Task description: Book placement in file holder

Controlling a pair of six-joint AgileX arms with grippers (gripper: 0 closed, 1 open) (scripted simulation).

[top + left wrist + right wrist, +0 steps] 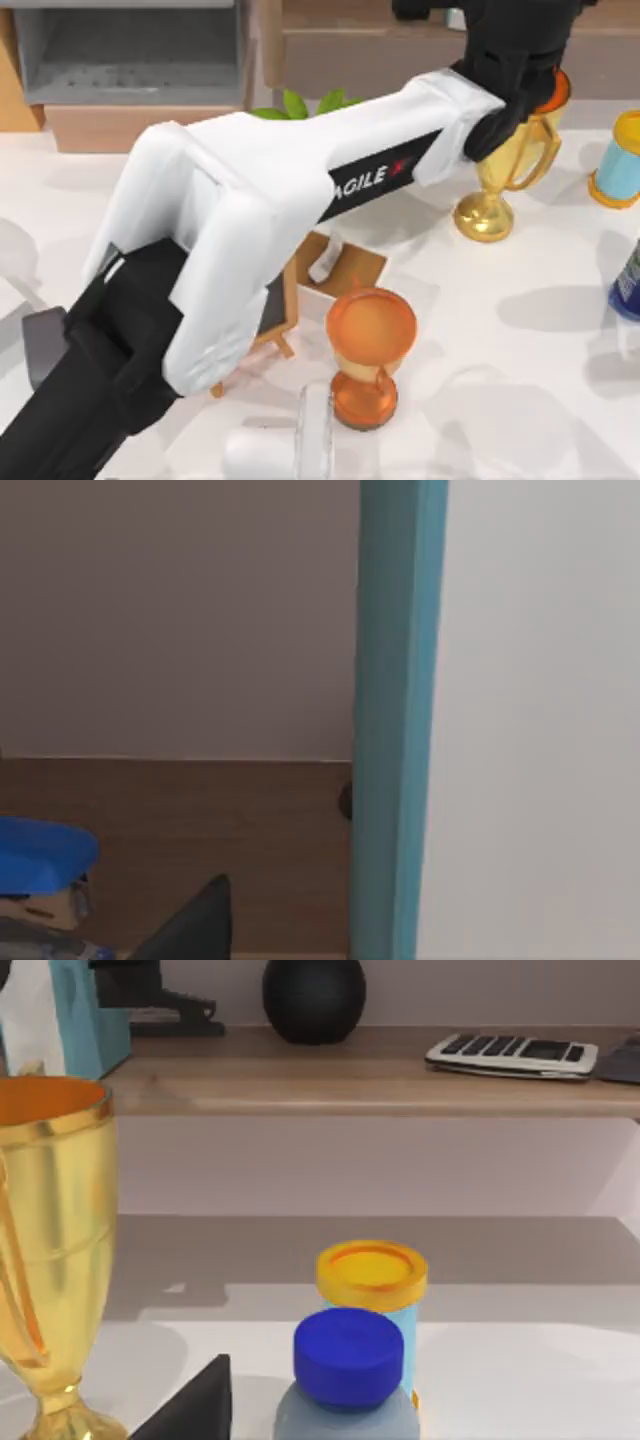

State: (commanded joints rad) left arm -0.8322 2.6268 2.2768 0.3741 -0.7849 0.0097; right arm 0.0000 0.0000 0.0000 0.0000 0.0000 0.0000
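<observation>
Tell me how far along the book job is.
Done: the book is off the table, standing upright close in front of the left wrist camera, apparently held. In hand: the left arm reaches over the trophy toward the wooden shelf. Left: the drop-in to the file holder remains.

The only readable text is "AGILE" in white capitals on a black panel along the side of the white left arm, seen from above; the first letter is partly cut off, and a small red mark follows the word. A calculator on the wooden shelf has keys, but their markings are too small to read
</observation>
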